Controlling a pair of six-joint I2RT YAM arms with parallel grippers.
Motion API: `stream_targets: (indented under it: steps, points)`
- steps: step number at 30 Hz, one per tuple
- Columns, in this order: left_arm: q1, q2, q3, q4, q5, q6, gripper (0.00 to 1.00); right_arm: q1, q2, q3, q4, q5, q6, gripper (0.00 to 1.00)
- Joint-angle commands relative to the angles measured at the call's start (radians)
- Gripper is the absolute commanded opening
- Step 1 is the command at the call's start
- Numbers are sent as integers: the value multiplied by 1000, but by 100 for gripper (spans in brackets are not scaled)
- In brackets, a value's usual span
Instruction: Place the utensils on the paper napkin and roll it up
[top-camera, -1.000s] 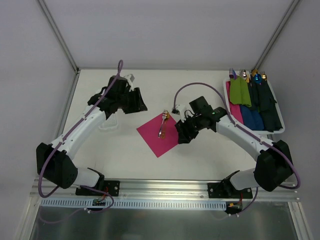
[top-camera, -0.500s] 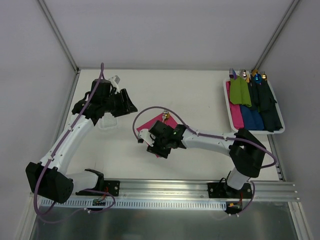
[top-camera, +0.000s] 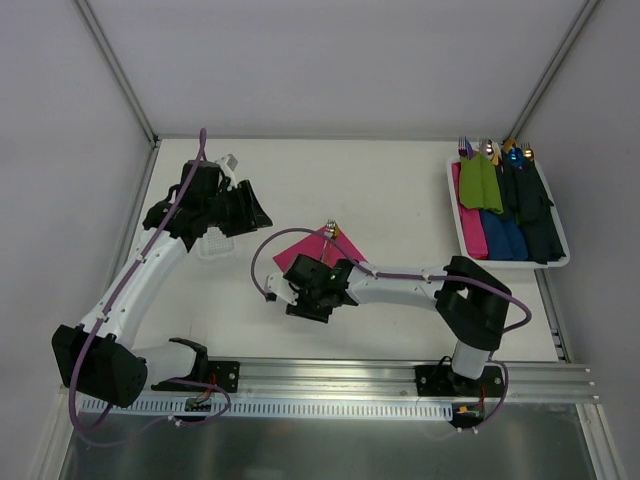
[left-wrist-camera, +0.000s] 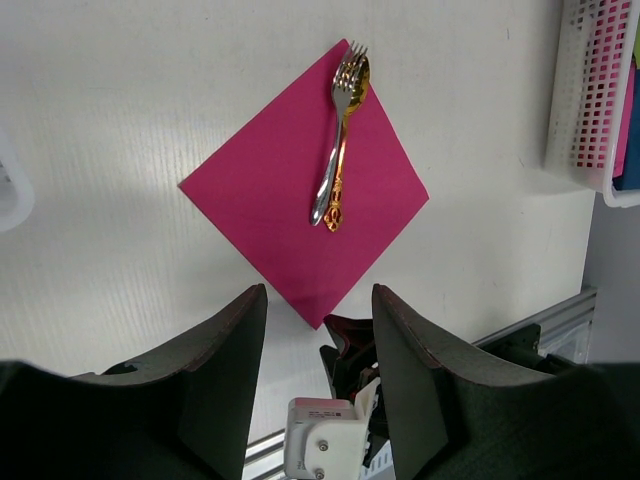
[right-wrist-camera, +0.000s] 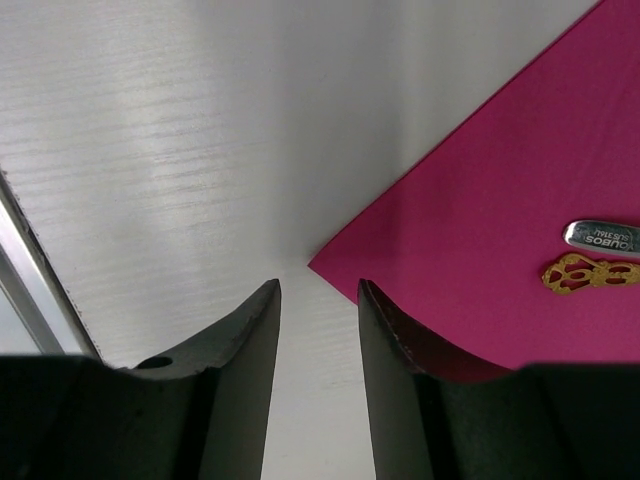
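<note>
Resting on paper napkin (left-wrist-camera: 262, 205), utensils (left-wrist-camera: 338, 150), stamped handle (right-wrist-camera: 603, 236)

L tool (left-wrist-camera: 318, 300): jaws apart, raised | R tool (right-wrist-camera: 318, 290): jaws apart, low

The paper napkin (left-wrist-camera: 285, 215) looks matt and smooth. The utensils (left-wrist-camera: 335, 165) are glossy polished metal, gold and silvery. The white table (left-wrist-camera: 120, 110) seems faintly grained, perhaps laminate.

White table (top-camera: 400, 190): pink napkin (left-wrist-camera: 270, 210), white tray (top-camera: 520, 263).
</note>
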Motion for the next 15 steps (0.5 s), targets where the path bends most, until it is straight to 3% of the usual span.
stream_targets:
  steps: [1, 11, 15]
  points:
    - [13, -35, -3, -10, 12, 15, 47, 10, 19, 34, 32, 26, -25, 41]
    - [27, -41, -9, -10, 9, 18, 47, 11, 74, 21, 46, 14, -29, 37]
    - [31, -49, -19, -10, 6, 18, 47, 10, 79, 12, 54, 15, -31, 19]
